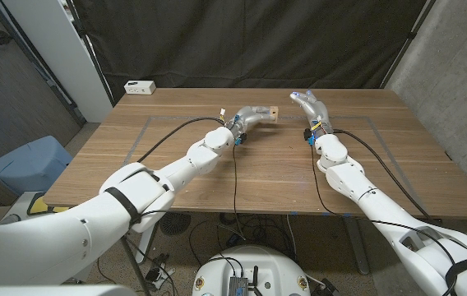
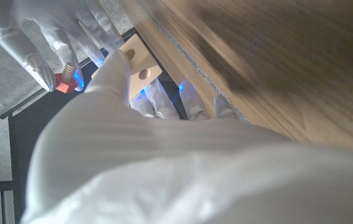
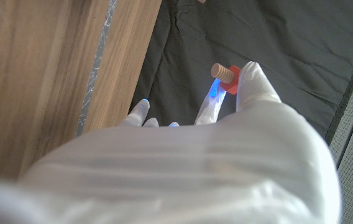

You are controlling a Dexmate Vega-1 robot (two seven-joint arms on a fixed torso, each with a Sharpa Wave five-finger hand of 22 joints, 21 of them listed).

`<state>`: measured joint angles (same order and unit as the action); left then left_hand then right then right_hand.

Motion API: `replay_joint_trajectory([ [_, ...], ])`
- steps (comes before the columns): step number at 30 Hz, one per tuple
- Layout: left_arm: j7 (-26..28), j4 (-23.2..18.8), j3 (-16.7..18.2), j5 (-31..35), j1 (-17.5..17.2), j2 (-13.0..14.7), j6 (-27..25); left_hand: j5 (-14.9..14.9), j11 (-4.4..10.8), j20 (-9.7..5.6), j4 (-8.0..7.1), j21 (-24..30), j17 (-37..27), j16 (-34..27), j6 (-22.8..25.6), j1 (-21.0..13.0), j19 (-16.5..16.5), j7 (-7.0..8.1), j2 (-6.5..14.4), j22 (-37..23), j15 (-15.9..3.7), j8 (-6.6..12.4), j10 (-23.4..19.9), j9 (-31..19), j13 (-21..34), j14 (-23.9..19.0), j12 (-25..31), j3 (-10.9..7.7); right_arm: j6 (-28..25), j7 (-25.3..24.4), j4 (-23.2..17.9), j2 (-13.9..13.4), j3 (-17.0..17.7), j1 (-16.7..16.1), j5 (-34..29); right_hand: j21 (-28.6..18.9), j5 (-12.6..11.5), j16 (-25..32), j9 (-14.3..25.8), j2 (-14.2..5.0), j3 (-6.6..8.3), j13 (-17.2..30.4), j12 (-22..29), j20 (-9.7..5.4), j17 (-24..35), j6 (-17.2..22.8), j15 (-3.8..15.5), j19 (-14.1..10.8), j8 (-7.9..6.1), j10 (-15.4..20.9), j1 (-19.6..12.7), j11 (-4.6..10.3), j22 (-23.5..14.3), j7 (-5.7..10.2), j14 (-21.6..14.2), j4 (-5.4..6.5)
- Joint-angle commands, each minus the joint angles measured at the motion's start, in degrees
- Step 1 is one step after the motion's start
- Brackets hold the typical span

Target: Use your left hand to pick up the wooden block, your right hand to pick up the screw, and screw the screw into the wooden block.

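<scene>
The big wooden surface (image 1: 217, 173) lies under both arms. The left hand (image 1: 252, 117) holds the wooden block (image 1: 273, 115) up over the far side of the surface. The block is hard and light, with round holes in one face. It is best held by its sides, so the holes stay free.

The right hand (image 3: 238, 93) pinches the screw (image 3: 225, 76) by its red head, near the block but apart from it. The screw is small, stiff and light, and I think it could slip. The ridged tan end sticks out bare. The head view is too small to show the screw well.
</scene>
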<state>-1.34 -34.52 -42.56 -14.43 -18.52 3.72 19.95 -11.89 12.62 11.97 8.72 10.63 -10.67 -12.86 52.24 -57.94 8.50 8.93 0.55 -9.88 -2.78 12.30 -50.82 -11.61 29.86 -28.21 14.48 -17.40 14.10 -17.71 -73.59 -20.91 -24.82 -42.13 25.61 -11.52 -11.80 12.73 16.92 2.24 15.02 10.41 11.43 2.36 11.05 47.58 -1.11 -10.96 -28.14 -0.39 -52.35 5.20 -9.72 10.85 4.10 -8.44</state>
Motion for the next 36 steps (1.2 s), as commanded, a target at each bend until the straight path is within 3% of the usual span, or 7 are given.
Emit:
replay_joint_trajectory([
  [1,-0.50,3.57,-0.20,-0.67,0.81,-2.12,1.29,-0.21,-0.19,0.18,-0.31,0.35,-0.10,0.36,0.56,1.19,-0.38,-0.32,1.81,-0.13,-1.95,0.28,-0.41,-0.18,0.23,0.32,-0.11,-0.04,2.04,-2.71,1.54,2.74,-0.18,0.21,-0.63,0.01,0.02,0.02,0.28,-0.04,0.01,0.16,-0.01,0.19,0.32,-0.15,-0.04,-0.33,-0.27,0.53,-0.16,0.15,-0.13,0.33,-0.15,0.04],
  [19,-2.85,6.10,-0.58,-1.19,1.82,-3.43,2.13,-0.25,-0.20,0.19,-0.31,0.33,-0.07,0.39,0.54,1.25,-0.45,-0.44,1.85,-0.13,-1.98,0.25,-0.48,-0.19,0.23,0.31,-0.28,0.06,3.20,-1.44,1.88,3.07,-0.97,0.10,-0.98,0.26,0.12,-0.19,0.41,-0.18,-0.04,0.18,-0.18,0.07,0.37,-0.13,0.13,0.01,-0.52,0.51,-0.26,0.30,-0.14,0.40,0.20,0.06],
  [27,-3.21,4.35,-0.39,-1.52,1.18,-2.90,1.43,-0.26,-0.23,0.18,-0.32,0.35,-0.06,0.40,0.48,1.28,-0.44,-0.43,1.90,-0.14,-2.00,0.22,-0.43,-0.19,0.25,0.31,-0.37,0.09,4.95,0.05,3.03,3.50,-1.38,0.21,-0.97,0.57,0.19,-0.44,0.49,-0.27,-0.09,0.19,-0.42,0.13,0.41,-0.40,0.28,0.77,-0.56,0.06,-0.25,0.66,-0.15,0.75,0.76,0.10],
  [36,-3.47,2.83,-0.27,-1.70,0.68,-2.39,0.77,-0.28,-0.24,0.19,-0.35,0.35,-0.06,0.42,0.31,1.35,-0.45,-0.50,1.93,-0.14,-2.00,0.14,-0.46,-0.19,0.28,0.32,-0.44,0.15,9.22,2.26,7.08,5.26,-1.66,1.23,-0.61,0.92,0.24,-0.75,0.57,-0.41,-0.14,0.20,-0.64,0.24,0.47,-0.68,0.38,1.95,-0.62,-0.51,-0.25,1.06,-0.17,1.17,1.62,0.15],
])
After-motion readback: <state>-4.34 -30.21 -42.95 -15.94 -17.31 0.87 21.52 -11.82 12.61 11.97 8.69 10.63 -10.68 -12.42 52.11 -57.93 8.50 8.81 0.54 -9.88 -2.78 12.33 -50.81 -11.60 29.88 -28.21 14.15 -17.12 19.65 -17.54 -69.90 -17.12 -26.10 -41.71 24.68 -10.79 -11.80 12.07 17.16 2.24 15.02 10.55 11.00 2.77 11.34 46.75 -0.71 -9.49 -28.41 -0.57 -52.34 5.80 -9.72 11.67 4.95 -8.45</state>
